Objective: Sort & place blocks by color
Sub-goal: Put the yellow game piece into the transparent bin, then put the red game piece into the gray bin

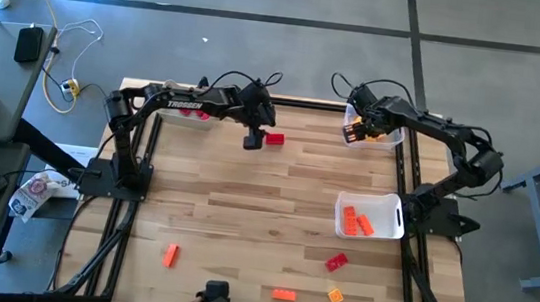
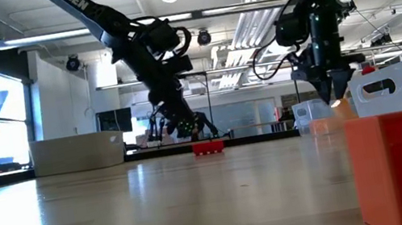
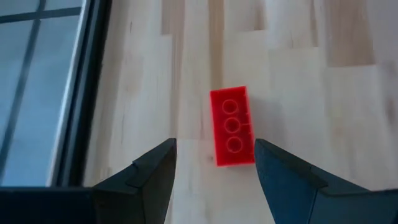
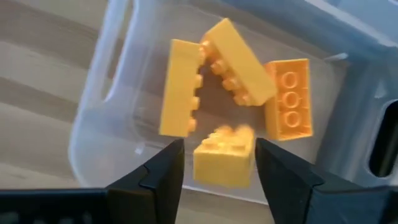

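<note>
A red block (image 3: 232,127) lies flat on the wood at the table's far side (image 1: 273,139). My left gripper (image 3: 214,165) hangs open just above it and to its left, touching nothing. My right gripper (image 4: 219,162) stands open, pointing down into a clear bin (image 4: 106,93) at the far right (image 1: 387,141). In that bin lie several yellow-orange blocks (image 4: 239,59). One of them (image 4: 224,160) shows blurred between my fingertips, with a gap on either side. Loose blocks near the front edge: orange (image 1: 171,254), orange (image 1: 283,294), yellow-orange (image 1: 335,297), red (image 1: 337,263).
A white bin (image 1: 390,206) at the right holds orange blocks (image 1: 356,221). Another white bin (image 2: 77,152) stands at the far left, partly under my left arm. The dark frame rails (image 1: 411,226) run along the table's sides. Bare wood lies at the table's middle.
</note>
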### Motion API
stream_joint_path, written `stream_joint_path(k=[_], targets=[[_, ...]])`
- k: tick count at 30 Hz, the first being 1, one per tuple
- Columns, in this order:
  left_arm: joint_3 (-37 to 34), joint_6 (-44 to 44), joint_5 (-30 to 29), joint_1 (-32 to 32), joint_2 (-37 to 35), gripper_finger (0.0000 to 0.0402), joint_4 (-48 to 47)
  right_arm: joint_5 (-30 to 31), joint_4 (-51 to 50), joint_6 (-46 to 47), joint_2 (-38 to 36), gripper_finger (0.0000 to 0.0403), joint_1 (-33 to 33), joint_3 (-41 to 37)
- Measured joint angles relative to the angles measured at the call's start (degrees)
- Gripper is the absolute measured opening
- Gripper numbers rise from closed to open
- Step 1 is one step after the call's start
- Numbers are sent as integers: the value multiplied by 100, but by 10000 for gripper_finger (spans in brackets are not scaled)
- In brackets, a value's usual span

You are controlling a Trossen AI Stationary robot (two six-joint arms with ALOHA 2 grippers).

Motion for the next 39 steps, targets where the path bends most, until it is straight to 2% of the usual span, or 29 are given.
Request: stream_joint_path(k=[3, 9, 15, 24, 39], targets=[[0, -144, 260, 0, 0, 201, 0, -271, -3, 42, -2, 187, 2, 66], [0, -178, 311, -7, 0, 201, 2, -563, 17, 156, -7, 188, 24, 345], [0, -243, 308, -7, 0, 204, 2, -510, 15, 206, -11, 188, 174, 527], [0, -328, 308, -7, 0, 228, 5, -346, 17, 210, -11, 188, 370, 588], [0, -531, 370, -15, 0, 230, 9, -344, 19, 276, -11, 188, 420, 588]])
